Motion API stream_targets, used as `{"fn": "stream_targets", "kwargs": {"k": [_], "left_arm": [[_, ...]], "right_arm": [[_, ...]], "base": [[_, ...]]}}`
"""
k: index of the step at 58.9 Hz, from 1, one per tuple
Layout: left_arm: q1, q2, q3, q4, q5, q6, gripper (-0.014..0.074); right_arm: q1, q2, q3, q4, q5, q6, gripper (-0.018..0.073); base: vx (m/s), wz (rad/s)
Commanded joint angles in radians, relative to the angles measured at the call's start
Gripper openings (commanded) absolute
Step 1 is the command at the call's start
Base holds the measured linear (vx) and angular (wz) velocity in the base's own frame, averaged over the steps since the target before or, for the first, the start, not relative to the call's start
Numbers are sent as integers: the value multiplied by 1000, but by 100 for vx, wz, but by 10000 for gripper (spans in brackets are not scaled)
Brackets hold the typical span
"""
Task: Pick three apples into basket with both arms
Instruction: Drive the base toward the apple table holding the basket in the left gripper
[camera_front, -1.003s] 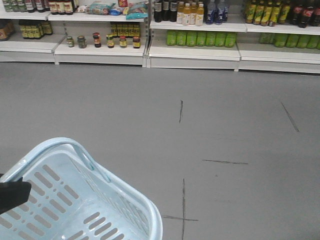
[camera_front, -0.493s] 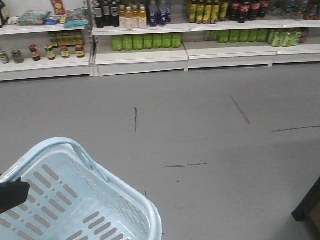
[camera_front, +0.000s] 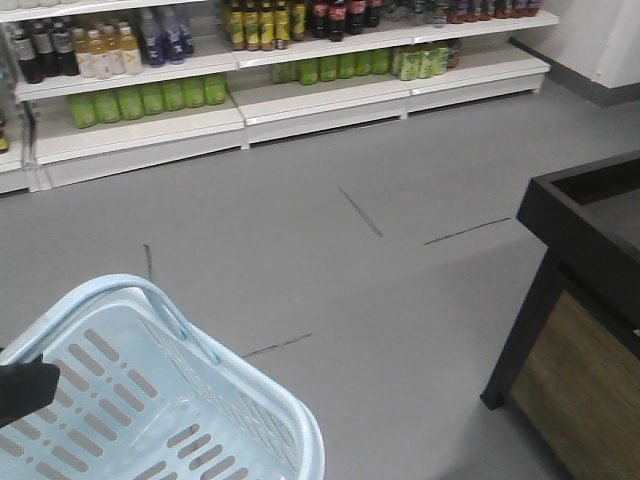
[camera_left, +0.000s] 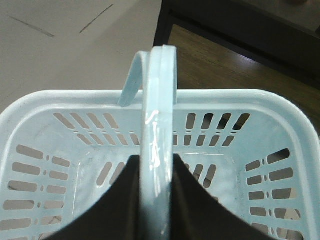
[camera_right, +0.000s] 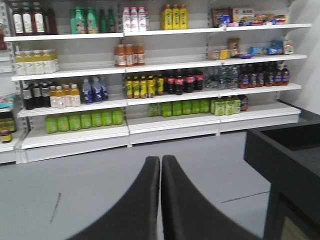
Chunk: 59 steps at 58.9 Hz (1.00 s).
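The pale blue basket (camera_front: 150, 400) hangs at the lower left of the front view, and no fruit shows inside it. From the left wrist I look down on the basket (camera_left: 45, 130). My left gripper (camera_left: 157, 162) is shut on its raised handle (camera_left: 160, 90), one black finger (camera_left: 122, 195) on each side. A black piece of the left arm (camera_front: 25, 390) shows at the left edge of the front view. My right gripper (camera_right: 160, 160) is shut with nothing in it, held above the grey floor and facing the shelves. The apples are out of view.
White shelves (camera_front: 150, 125) with bottles and green drinks line the back wall (camera_right: 150, 65). A black-framed stand with wooden sides (camera_front: 580, 300) stands close on the right, also in the right wrist view (camera_right: 290, 165). Grey floor (camera_front: 350, 290) with dark marks lies between.
The front view has swung to the right: the shelves slid left and the black stand came into view. The basket and the left arm kept their place in the frame.
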<state>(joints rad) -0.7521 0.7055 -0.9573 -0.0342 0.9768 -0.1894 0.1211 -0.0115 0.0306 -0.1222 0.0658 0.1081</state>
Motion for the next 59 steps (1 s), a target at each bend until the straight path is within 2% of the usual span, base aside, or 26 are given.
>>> {"fn": "stream_targets", "kwargs": {"k": [1,59], "left_arm": [[-1,-1,-24,-5,-86,-11,-6],[-1,-1,-24,-5,-86,-11,-6]], "right_arm": [[-5,-12,9,-7,-72,-8,-5],[-5,-12,9,-7,-72,-8,-5]], "base": [[14,-56],[11,-52]]}}
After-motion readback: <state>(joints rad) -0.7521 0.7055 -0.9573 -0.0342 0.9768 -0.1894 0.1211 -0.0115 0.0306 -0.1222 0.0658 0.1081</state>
